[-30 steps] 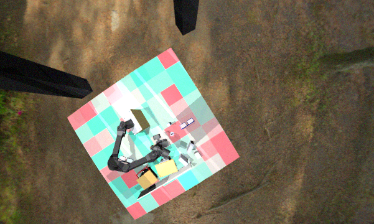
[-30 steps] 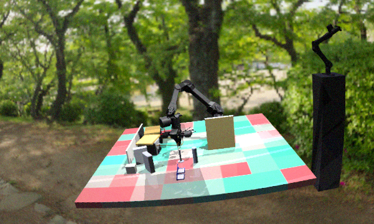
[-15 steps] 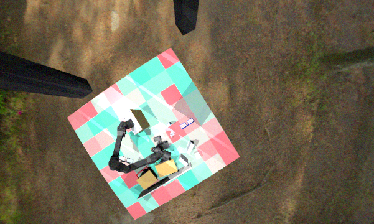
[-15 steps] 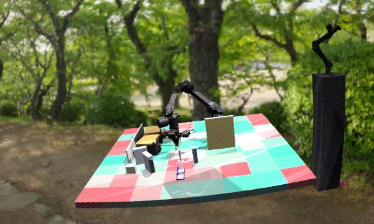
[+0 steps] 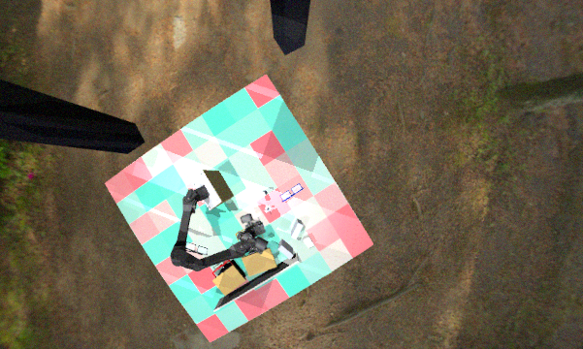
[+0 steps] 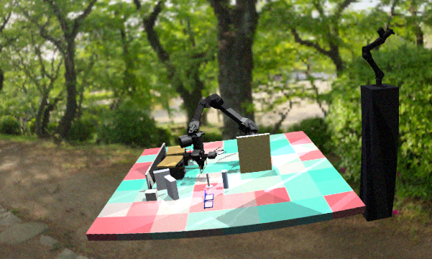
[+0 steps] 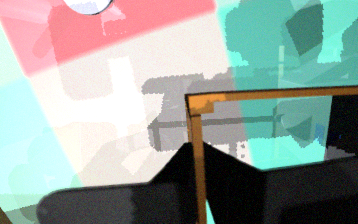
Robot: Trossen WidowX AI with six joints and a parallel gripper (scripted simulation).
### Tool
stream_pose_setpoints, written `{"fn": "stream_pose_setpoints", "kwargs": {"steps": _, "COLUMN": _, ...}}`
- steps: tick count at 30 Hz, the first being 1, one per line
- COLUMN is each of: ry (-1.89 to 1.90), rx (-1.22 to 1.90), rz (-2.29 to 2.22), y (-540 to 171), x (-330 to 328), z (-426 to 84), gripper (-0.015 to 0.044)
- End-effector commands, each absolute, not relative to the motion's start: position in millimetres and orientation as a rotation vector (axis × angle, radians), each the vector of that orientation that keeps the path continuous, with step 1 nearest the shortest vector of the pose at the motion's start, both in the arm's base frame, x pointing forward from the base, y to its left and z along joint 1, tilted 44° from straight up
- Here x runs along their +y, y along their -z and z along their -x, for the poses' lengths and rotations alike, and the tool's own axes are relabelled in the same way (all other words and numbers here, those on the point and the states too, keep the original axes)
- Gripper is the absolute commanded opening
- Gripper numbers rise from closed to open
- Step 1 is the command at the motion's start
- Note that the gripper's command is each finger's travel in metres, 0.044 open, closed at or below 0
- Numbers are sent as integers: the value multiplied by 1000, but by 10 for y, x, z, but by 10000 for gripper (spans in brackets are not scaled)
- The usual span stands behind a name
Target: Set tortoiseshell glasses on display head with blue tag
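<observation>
My gripper [image 6: 201, 167] [image 7: 193, 149] is shut on the tortoiseshell glasses [image 7: 280, 93], an orange-brown frame whose corner shows just past the fingertips. It hangs above the table, in front of the heads. One dark head with a tan top [image 5: 259, 263] [image 6: 170, 161] stands nearest the gripper. The other tan-topped head [image 5: 229, 279] [image 6: 176, 150] stands behind it, with red glasses [image 5: 215, 269] beside or on it. In the wrist view a black shape [image 7: 357, 122] stands at the right, with a small blue patch beside it. The blue tag is not clear, and the glasses' temples are mostly hidden.
An upright tan panel [image 5: 218, 188] [image 6: 254, 152] stands near the arm's base. A long dark panel [image 6: 156, 166] stands behind the heads. Grey blocks [image 6: 172, 187] and a small box [image 6: 151, 195] stand nearby. Blue glasses [image 6: 208, 207] lie beyond two short posts [image 6: 225, 179] [image 6: 208, 180].
</observation>
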State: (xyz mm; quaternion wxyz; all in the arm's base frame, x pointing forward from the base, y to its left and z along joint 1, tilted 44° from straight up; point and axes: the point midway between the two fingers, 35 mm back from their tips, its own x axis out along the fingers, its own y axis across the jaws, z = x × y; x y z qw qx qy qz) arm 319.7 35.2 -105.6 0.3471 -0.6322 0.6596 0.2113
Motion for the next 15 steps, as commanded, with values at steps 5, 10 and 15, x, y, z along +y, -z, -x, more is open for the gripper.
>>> {"fn": "stream_pose_setpoints", "kwargs": {"steps": 5, "ry": -545, "rx": 1699, "rz": 1646, "y": 1025, "x": 364, "z": -3320, "gripper": 0}}
{"fn": "stream_pose_setpoints", "kwargs": {"steps": 10, "ry": -544, "rx": 1699, "rz": 1647, "y": 1016, "x": 359, "z": -3369, "gripper": 0}}
{"fn": "stream_pose_setpoints", "kwargs": {"steps": 15, "ry": -544, "rx": 1699, "rz": 1647, "y": 1008, "x": 353, "z": -3418, "gripper": 0}}
